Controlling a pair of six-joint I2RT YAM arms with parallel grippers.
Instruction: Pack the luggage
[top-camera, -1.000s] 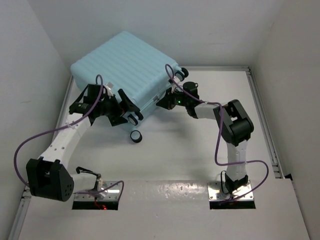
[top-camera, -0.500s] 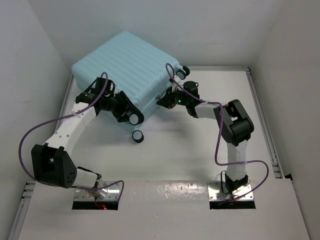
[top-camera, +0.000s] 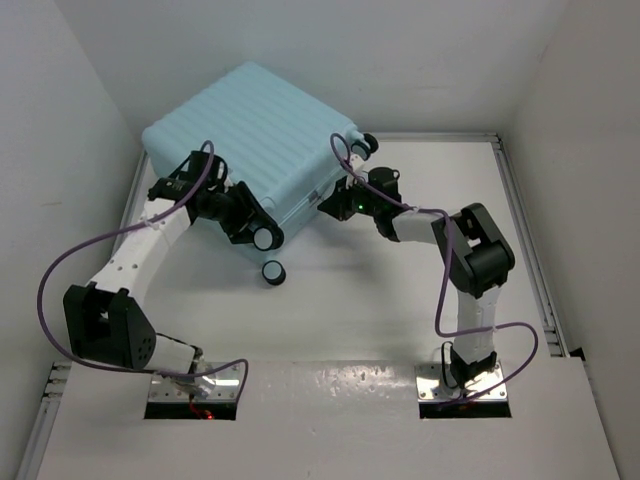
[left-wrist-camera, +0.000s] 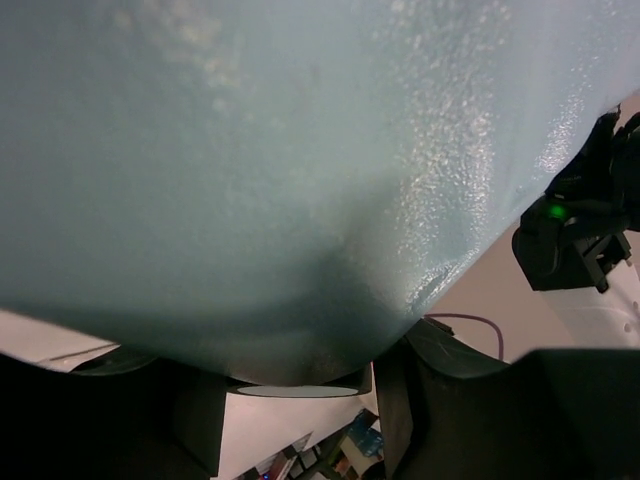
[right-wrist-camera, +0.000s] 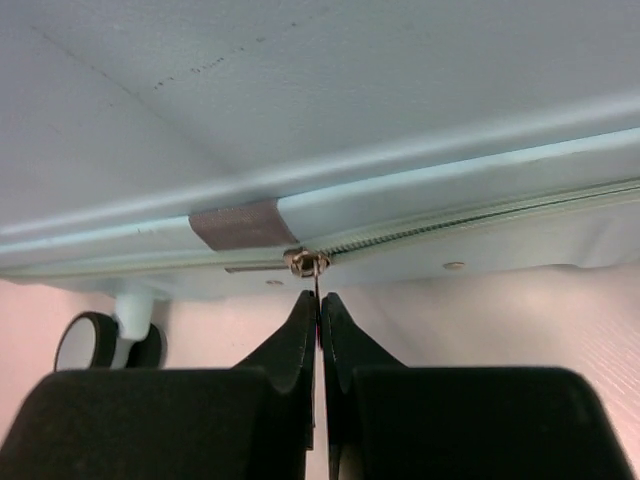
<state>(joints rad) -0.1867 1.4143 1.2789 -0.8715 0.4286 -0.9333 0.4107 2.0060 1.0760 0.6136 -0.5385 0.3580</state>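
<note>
The aqua suitcase (top-camera: 260, 130) lies shut at 11 o'clock on the worktop (top-camera: 400, 290), right tool (right-wrist-camera: 318, 305) clenched on its zipper pull (right-wrist-camera: 308, 263), left tool (top-camera: 248, 218) unclear whether clenched; zipping seemingly remains.

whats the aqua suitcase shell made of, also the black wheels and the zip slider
Pale aqua ribbed suitcase shell: looks like hard moulded plastic, finely pebbled with a soft sheen up close. Small black wheels: probably plastic or rubber, matte. Small silver zipper slider with pull-tab: glinting, likely metal.
</note>
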